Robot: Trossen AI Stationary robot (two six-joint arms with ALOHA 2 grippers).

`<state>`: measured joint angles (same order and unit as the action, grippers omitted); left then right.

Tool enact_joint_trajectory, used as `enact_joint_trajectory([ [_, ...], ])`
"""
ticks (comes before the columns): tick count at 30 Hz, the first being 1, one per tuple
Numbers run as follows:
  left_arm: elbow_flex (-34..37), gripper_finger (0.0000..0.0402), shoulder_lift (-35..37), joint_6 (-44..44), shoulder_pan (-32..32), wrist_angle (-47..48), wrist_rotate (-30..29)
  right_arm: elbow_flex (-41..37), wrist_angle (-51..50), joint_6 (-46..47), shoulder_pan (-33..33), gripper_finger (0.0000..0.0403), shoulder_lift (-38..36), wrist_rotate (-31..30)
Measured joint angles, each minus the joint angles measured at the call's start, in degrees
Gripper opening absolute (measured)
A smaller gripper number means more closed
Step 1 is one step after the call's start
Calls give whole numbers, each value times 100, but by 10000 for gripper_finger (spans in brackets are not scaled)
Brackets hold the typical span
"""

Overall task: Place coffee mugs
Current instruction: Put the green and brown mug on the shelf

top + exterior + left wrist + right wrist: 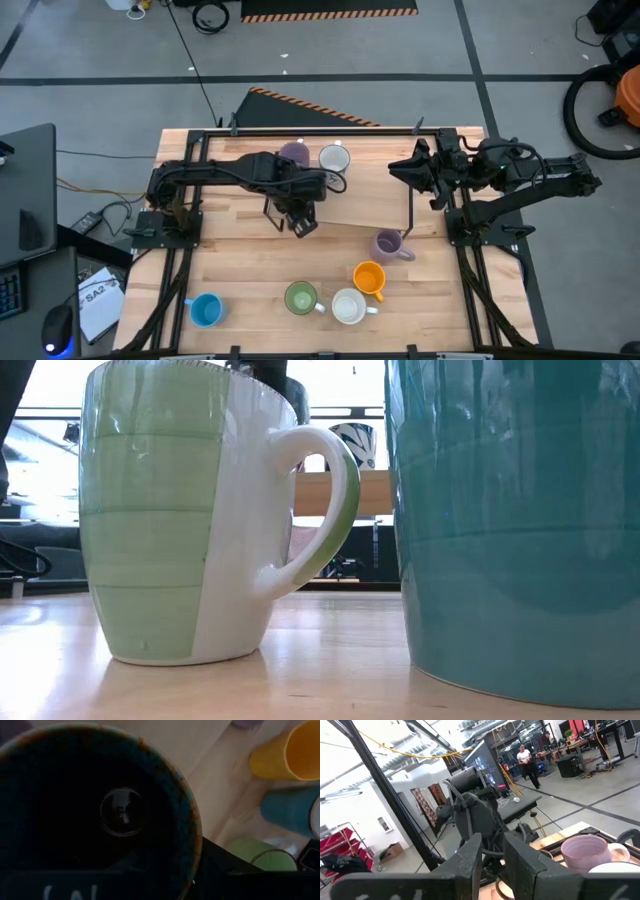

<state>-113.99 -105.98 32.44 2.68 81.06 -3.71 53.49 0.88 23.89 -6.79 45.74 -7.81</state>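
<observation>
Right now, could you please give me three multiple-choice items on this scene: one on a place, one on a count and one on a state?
1. Which mug stands alone at the front left?
A. green mug
B. blue mug
C. orange mug

2. How many lavender mugs show from above?
A. one
B. two
C. three

3. The right gripper is:
A. holding a mug
B. empty, back at the right side
C. over the orange mug

Answers:
1 B, it sits apart from the others.
2 B, one at the back and a second right of the middle.
3 B, nothing lies between its fingers.

A lavender mug (584, 851) sits beyond the right hand (492, 857).
</observation>
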Motion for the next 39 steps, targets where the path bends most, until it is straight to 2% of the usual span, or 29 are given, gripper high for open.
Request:
enact_joint_trajectory([
  [11,0,101,119,-622,-8,393,-74,0,83,-3,0,86,2,0],
  [23,0,61,119,-837,-11,579,-375,0,81,54,0,86,2,0],
  [32,-2,60,119,-2082,-7,640,-391,0,81,56,0,86,2,0],
  [39,-2,60,119,-2575,-66,660,-393,0,81,104,0,86,2,2],
])
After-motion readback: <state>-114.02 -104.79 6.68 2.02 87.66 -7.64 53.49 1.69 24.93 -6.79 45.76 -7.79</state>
